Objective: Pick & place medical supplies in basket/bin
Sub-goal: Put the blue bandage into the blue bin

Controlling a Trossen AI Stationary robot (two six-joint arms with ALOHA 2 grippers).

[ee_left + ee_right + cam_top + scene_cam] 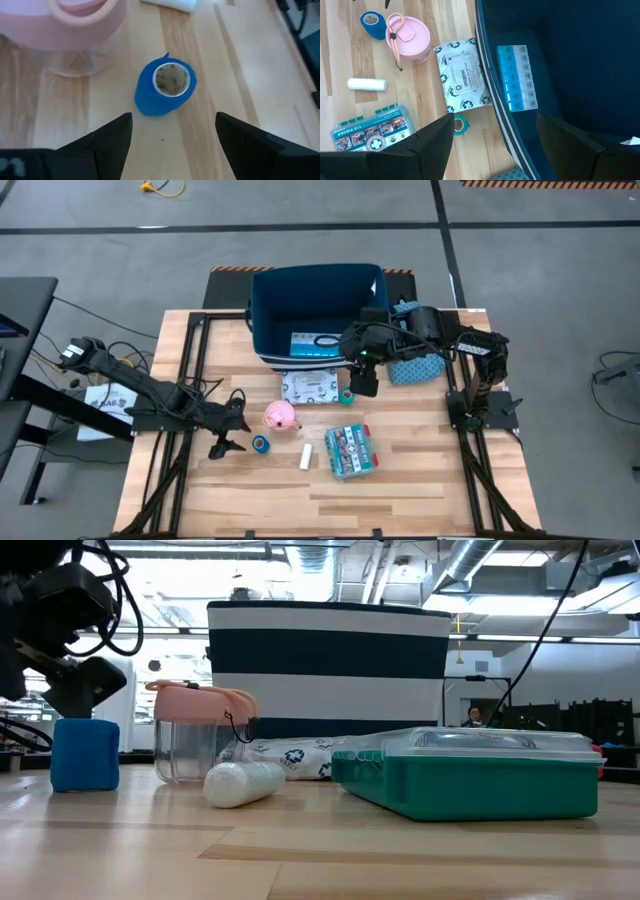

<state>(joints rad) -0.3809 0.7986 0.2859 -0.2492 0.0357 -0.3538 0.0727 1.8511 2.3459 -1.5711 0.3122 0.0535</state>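
The dark navy bin [300, 300] stands at the table's far side, and a light-blue pill organizer [516, 77] lies inside it on its bottom. On the wood lie a blue tape roll [165, 87], a pink-lidded clear cup [281, 416], a white stick [307, 457], a white packet [461, 75] with dark print, a small green roll [459, 124] and a teal kit box [351, 450]. My left gripper [172, 145] is open just left of the blue roll. My right gripper [495, 135] is open above the bin's near wall and the green roll.
A teal patterned pouch [415, 365] lies by the bin's right near corner, under the right arm. The table's near half in front of the kit box is bare wood [300, 500]. In the low view the striped bin [330, 665] stands behind the cup and the packet.
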